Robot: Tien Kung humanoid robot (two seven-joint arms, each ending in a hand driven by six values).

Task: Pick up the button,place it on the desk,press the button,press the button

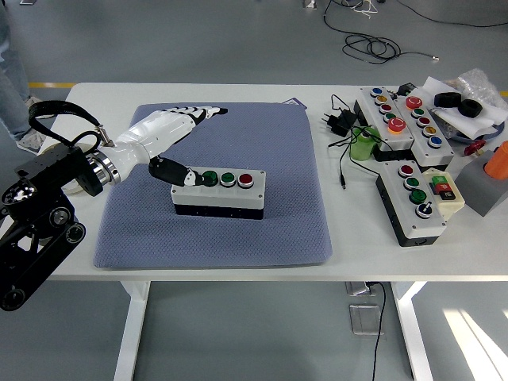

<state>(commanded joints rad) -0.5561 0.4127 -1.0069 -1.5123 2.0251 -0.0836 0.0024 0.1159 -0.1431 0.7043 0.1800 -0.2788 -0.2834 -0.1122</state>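
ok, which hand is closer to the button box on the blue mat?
Left. The left hand is raised above the box's left end, fingers extended and pointing away over the mat, thumb down by the leftmost button. The right hand is out of view.

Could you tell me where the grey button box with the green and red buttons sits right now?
In the head view, the button box lies on the blue mat, left of the table's centre, with the left hand raised just above its left end.

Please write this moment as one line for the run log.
left hand: open, raised above pad, thumb near box end | button box: flat on blue pad | right hand: not in view
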